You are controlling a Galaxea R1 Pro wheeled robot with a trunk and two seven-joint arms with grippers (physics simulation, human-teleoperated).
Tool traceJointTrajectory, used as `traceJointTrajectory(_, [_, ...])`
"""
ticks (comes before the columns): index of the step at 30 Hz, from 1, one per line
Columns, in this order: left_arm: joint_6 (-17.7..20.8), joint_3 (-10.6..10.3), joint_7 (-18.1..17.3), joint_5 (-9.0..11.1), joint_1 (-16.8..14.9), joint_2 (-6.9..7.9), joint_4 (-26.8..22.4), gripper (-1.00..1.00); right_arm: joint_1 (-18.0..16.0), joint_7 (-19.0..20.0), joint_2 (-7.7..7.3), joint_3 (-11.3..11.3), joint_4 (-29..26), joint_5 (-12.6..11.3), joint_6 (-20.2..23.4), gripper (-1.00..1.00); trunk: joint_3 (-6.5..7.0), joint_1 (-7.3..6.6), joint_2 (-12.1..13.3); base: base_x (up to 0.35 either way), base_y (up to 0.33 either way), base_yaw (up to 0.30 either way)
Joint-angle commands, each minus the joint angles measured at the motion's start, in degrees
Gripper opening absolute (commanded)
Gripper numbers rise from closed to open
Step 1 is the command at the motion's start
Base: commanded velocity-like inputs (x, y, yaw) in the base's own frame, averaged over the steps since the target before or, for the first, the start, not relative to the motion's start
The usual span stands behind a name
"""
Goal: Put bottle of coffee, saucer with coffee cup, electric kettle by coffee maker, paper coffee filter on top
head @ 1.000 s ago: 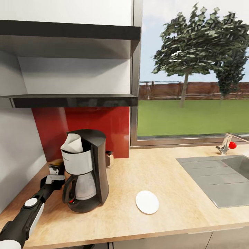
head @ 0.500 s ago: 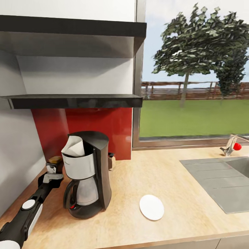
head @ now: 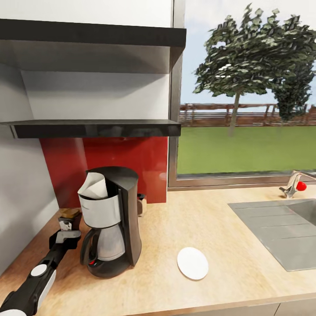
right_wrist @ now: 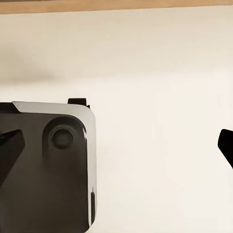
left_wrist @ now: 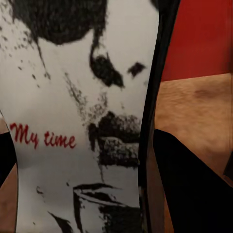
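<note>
Far left of the kitchen countertop [head: 228, 219]: left gripper [head: 65, 224] reaches in low beside the coffee maker [head: 112, 219], at the bottle of coffee [head: 70, 215]. Only the bottle's yellow-gold lid and a bit of dark body show past the gripper in the head view. In the left wrist view the white label [left_wrist: 77, 121] with black print and red "My time" sits right between the dark fingers [left_wrist: 194, 189], so the jar looks enclosed. Whether the pads press it or have eased off, cannot tell. Bottle stands on the counter, close left of the machine, against the red backsplash [head: 131, 162]; likely the set-down spot.

Coffee maker upright, white paper filter [head: 94, 185] standing in its top, carafe in place. That step reads as done.

Saucer [head: 192, 263] lies flat, near right of the machine, bare. Cup and kettle remain to be placed.

Sink [head: 281, 232] and tap [head: 293, 186] far right.

Right gripper: two dark fingertips, one at each side edge of the right wrist view, over a pale surface; wide open.
</note>
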Motion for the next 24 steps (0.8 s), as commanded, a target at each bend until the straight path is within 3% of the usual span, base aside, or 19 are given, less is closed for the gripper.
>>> traceJointTrajectory(1, [-0.24,0.36,-0.33,-0.53,-0.04,-0.27,0.16,-1.0,-0.02,-0.05,0.0,0.01,0.06,0.02,-0.19,1.0,-0.02,0.02,-0.04,0.0,0.0,0.0])
traceJointTrajectory(7, [-0.22,0.35,-0.33,-0.59,-0.18,-1.1,0.36,-1.0,-0.02,0.02,0.0,0.07,0.06,0.02,-0.19,1.0,-0.02,0.02,-0.04,0.0,0.0,0.0])
traceJointTrajectory(22, [-0.19,0.46,-0.28,-0.7,-0.29,-1.1,0.33,-1.0,-0.02,0.02,0.06,0.01,0.06,0.02,-0.19,1.0,-0.02,0.02,-0.04,0.0,0.0,0.0])
traceJointTrajectory(23, [-0.19,0.45,-0.27,-0.7,-0.29,-1.1,0.34,1.0,-0.02,0.02,0.06,0.01,0.06,0.02,-0.19,1.0,-0.02,0.02,-0.04,0.0,0.0,0.0])
traceJointTrajectory(24, [-0.19,0.55,-0.25,-0.69,-0.3,-1.07,0.33,1.0,-0.01,0.02,0.08,0.01,0.06,0.02,-0.19,1.0,-0.02,0.02,-0.04,0.0,0.0,0.0])
